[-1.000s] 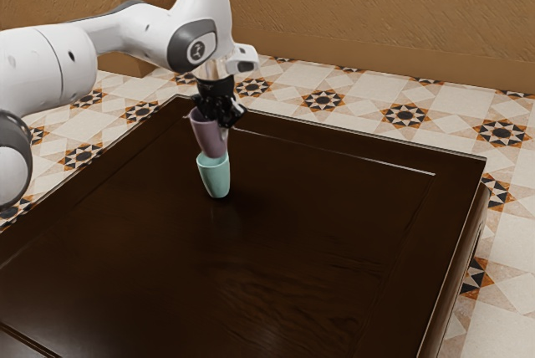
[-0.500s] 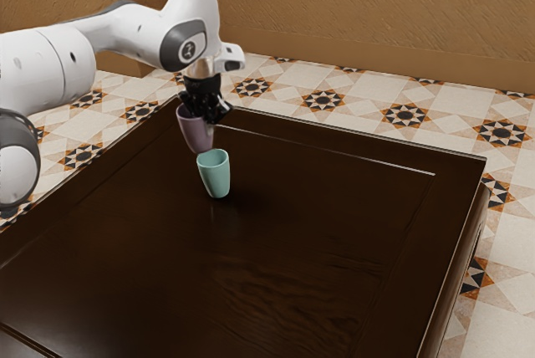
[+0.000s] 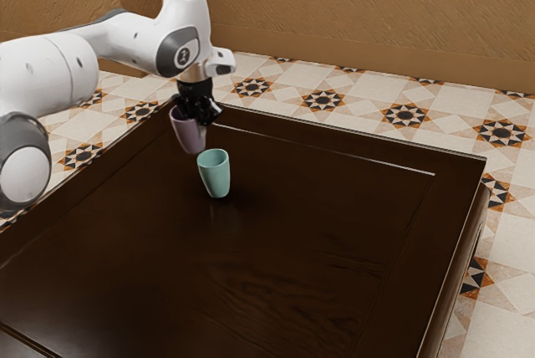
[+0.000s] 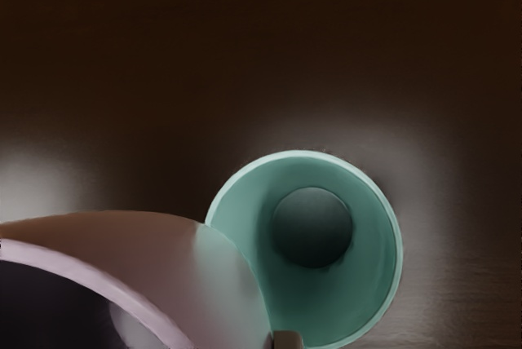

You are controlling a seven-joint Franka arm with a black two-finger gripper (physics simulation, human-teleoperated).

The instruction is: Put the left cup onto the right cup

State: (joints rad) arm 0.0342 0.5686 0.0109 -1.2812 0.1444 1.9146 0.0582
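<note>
1. Cups here look small, light and stiff. Their sides look smooth and may slip, so I think a firm pinch is needed, not a hard squeeze.
2. The gripper [image 3: 197, 114] is almost closed. Its two black fingers pinch the wall of the purple cup [image 3: 189, 134] at the rim, from two sides. The rim is a good place to hold, because it leaves the bottom free to go down first.
3. The purple cup hangs in the air above the table [image 3: 351, 241]. It is near the green cup [image 3: 214, 173], a bit higher and toward the exterior view's left. The two cups look apart.
4. The purple cup's long way runs up and down, a little tilted. Its open mouth points up and its narrow bottom points down.
5. The green cup stands upright on the table with its mouth open to the top. In the wrist view, the green cup [image 4: 326, 243] sits beside the purple cup [image 4: 147, 267], not right under it.
6. I think the purple cup must go sideways over the green cup, then down.
</note>
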